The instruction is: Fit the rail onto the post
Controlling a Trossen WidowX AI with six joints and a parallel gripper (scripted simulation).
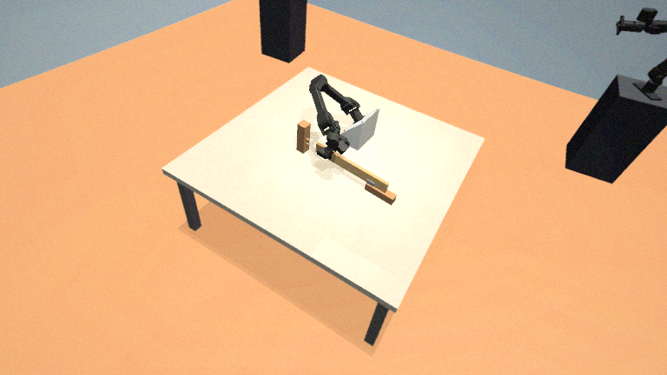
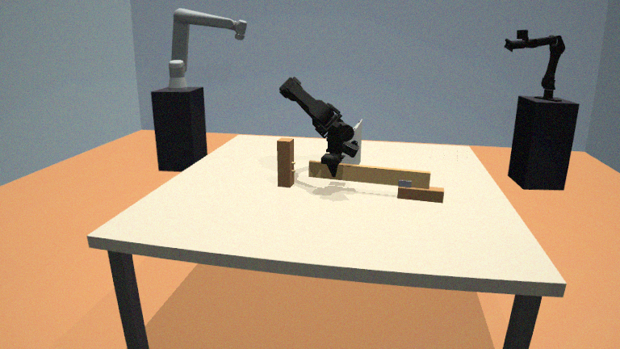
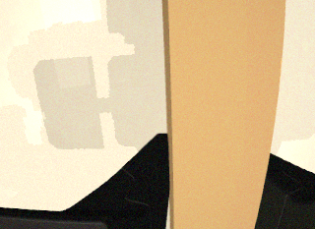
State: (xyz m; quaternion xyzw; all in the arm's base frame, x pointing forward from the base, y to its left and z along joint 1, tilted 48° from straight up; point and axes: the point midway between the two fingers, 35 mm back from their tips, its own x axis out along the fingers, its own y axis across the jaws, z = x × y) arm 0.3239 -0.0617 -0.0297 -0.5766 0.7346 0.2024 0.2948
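The gripper (image 2: 332,167) is clamped across the rail (image 2: 370,174) close to its near end, fingers coming down from above onto the two long faces. That end is lifted off the table (image 2: 320,254), while the far end sits in the small grey bracket (image 2: 404,183) on the low block (image 2: 421,194), so the rail slopes a little upward toward the gripper. The rail's long axis runs from the block straight toward the post (image 2: 285,162), which stands upright just beyond the raised end, apart from it by a clear gap. The two pegs (image 2: 292,166) stick out of the post toward the rail; the holes in its end are not visible. The coming move likely calls for sliding the rail lengthwise toward the post with the end matched to peg height. A pale wedge-shaped panel (image 2: 356,144) stands behind the arm, off the path; nothing lies between rail end and pegs.
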